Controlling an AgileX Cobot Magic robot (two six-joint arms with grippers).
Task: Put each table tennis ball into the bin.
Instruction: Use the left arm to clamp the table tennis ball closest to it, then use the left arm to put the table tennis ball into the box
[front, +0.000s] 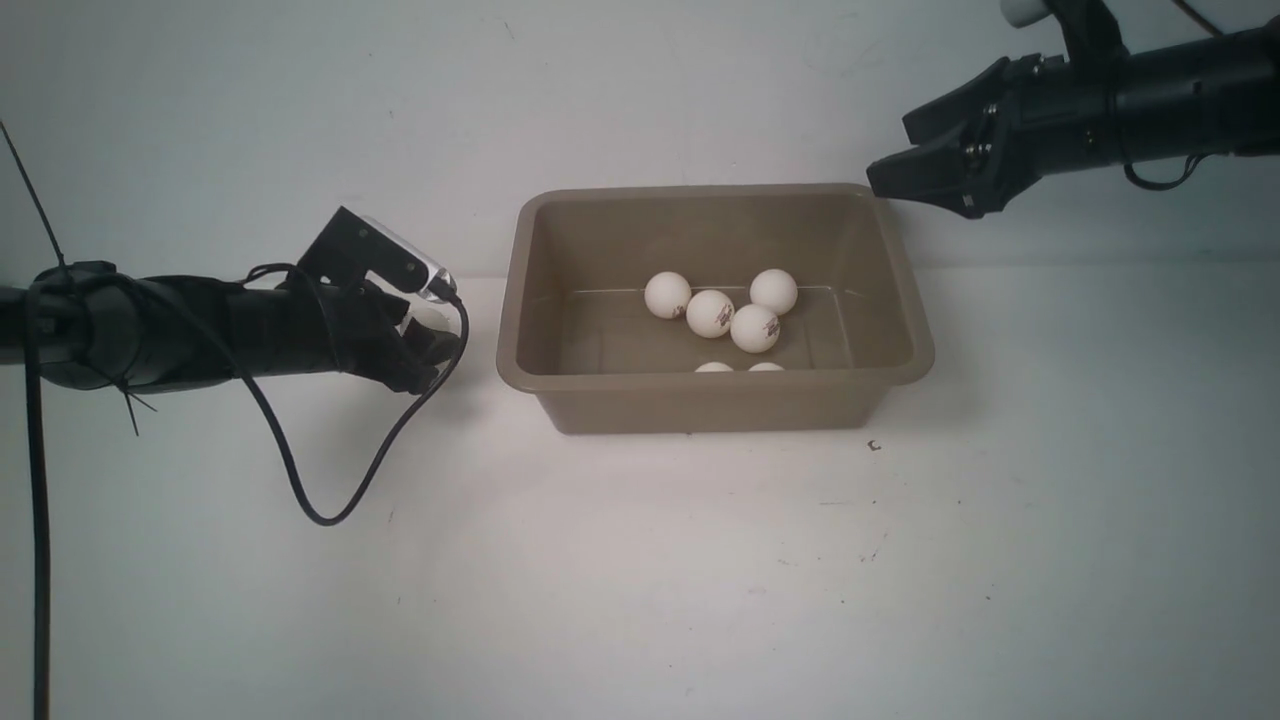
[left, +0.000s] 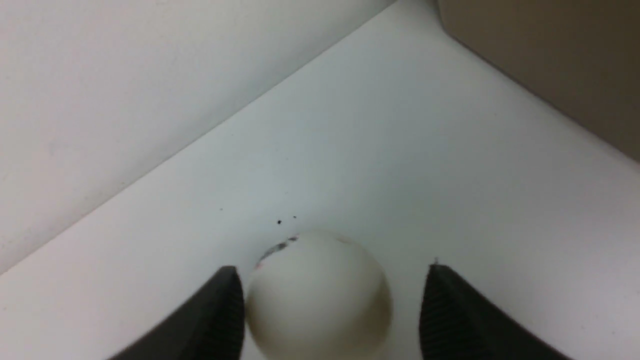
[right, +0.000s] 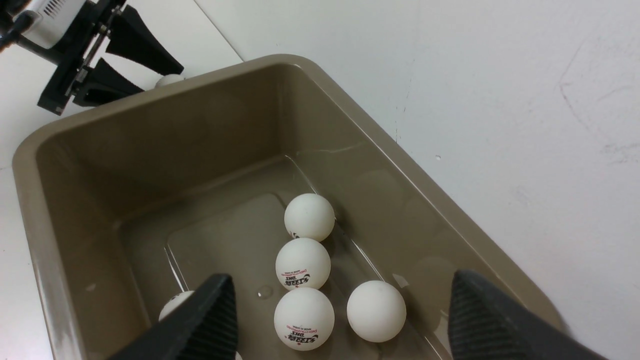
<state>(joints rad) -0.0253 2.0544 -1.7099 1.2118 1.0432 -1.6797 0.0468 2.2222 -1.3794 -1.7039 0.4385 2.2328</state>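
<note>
Just beside the bin's (front: 512, 290) left wall, on the table (front: 640, 560), your left gripper (front: 432, 345) sits low with its jaws apart around the one ball (left: 317, 300) not yet in the bin; it grips nothing so far. From the wrist camera the ball lies between the ribbed fingers (left: 215, 320), one looking close against its side and the other with a clear gap, so the ball is off-centre in the opening. Nudge the gripper sideways until the gaps match before you close, because a smooth, light ball will probably squirt forward if one pad meets it first. Close slowly, only until it is pinched across its widest part, and keep the tips low so the pads do not ride over the top. Lift straight up until you are above the flared rim, carry across toward the middle of the bin, and release low so it does not bounce out. Six table tennis balls (front: 710, 313) already lie inside, two of them half hidden by the near wall. Your right gripper (front: 888, 155) hangs wide and empty over the bin's far right corner; leave it there, out of the left arm's path
</note>
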